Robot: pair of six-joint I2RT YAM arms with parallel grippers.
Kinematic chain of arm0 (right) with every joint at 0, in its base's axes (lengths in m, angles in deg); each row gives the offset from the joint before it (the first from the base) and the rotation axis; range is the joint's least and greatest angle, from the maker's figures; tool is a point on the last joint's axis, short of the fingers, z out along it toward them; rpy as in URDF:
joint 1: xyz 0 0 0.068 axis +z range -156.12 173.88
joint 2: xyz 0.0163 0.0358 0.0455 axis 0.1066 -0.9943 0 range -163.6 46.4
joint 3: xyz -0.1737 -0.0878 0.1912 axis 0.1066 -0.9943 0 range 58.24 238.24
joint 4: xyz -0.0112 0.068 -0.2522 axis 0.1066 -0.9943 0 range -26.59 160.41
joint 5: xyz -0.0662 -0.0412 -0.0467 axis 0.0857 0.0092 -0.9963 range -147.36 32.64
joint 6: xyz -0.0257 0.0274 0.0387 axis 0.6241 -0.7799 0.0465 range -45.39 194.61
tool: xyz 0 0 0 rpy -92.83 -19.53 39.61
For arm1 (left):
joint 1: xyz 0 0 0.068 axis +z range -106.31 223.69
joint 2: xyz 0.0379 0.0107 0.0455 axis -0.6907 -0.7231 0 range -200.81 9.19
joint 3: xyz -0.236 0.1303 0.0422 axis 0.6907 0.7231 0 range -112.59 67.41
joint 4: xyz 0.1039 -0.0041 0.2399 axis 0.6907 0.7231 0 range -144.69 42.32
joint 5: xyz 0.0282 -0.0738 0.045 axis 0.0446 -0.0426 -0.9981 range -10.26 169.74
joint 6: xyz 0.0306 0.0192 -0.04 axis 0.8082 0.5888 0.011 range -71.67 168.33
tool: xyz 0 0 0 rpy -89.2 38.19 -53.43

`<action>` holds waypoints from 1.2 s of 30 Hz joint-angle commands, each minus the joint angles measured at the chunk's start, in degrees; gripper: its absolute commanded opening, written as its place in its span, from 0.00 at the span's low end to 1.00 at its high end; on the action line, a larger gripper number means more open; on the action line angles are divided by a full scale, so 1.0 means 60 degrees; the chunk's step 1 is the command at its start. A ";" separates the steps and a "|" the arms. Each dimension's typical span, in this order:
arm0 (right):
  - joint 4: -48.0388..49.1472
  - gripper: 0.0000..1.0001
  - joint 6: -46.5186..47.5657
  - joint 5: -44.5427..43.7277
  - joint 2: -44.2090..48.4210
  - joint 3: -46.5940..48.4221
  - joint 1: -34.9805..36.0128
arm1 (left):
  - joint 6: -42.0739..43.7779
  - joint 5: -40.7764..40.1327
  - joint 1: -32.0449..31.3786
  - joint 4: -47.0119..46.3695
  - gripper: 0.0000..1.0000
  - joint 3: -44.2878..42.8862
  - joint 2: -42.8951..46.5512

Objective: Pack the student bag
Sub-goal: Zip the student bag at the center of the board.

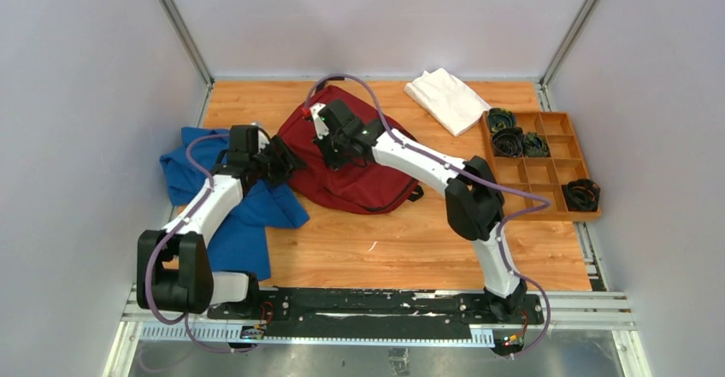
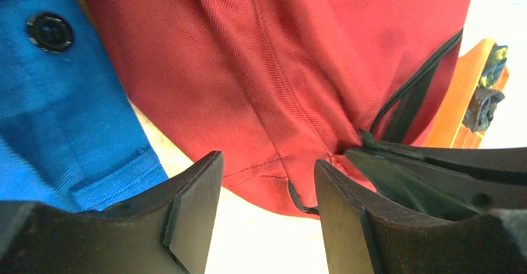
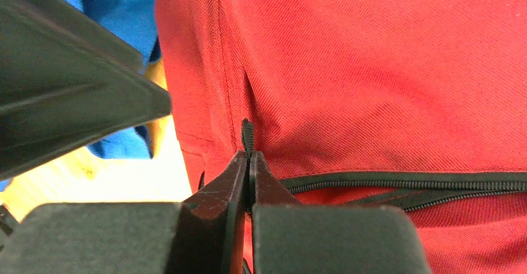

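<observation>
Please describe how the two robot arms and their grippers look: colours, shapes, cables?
The left arm and right arm have white links and bulky black joints. A purple-grey cable loops along each. The left gripper and right gripper have black wedge-shaped fingers.

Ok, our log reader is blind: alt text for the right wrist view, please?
Right gripper shut on the black zipper pull of the red student bag, its zipper running off right. Blue garment at upper left.
</observation>
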 commanded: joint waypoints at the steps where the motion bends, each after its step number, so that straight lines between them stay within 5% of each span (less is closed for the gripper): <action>1: 0.1193 0.06 -0.0565 0.0834 0.0655 -0.0759 -0.0168 | -0.0109 0.1063 -0.0181 -0.0868 0.62 0.0017 -0.0504; 26: 0.1243 0.26 -0.1394 0.1727 0.0064 -0.0319 -0.0612 | -0.0014 0.1184 -0.0225 -0.0948 0.65 -0.0203 -0.0893; 30: 0.1114 0.35 -0.1255 0.1783 -0.0061 -0.0257 -0.0606 | 0.0048 0.1203 -0.0230 -0.0922 0.65 -0.0203 -0.0871; 36: 0.0894 0.35 -0.1090 0.1308 -0.0069 -0.0199 -0.0619 | 0.0095 0.1254 -0.0230 -0.0891 0.65 -0.0166 -0.0896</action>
